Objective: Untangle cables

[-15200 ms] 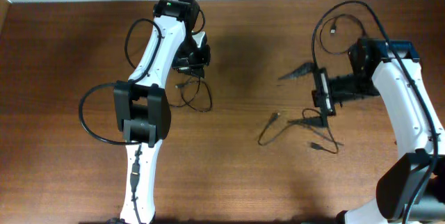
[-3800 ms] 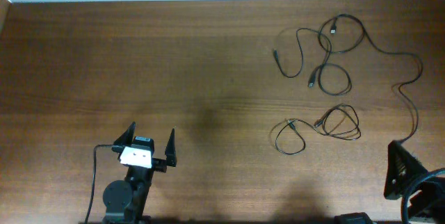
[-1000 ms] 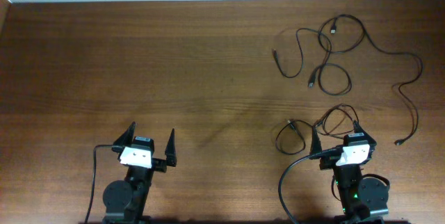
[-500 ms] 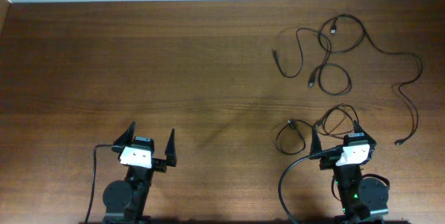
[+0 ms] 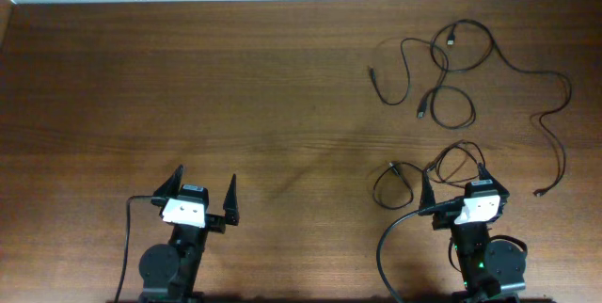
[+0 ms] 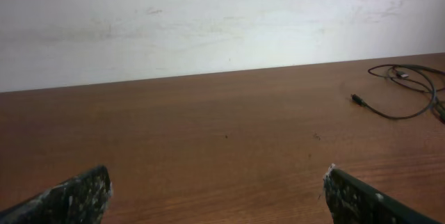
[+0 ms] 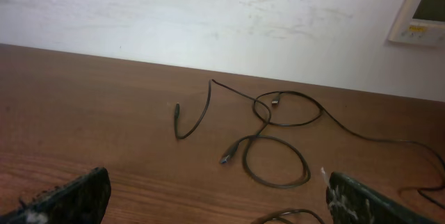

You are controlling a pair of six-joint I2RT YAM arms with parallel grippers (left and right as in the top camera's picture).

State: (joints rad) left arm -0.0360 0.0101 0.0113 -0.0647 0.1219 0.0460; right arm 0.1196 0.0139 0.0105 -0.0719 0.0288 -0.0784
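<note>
Left claw and right claw gape empty, cables sprawled ahead

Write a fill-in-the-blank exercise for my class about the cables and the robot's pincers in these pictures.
1. The left pincer and the right pincer both stand ___, gripping nothing.
2. All the cables lie on the robot's ___ half of the table.
3. The cords of the cables are ___ in colour.
Missing words: open; right; black.
</note>
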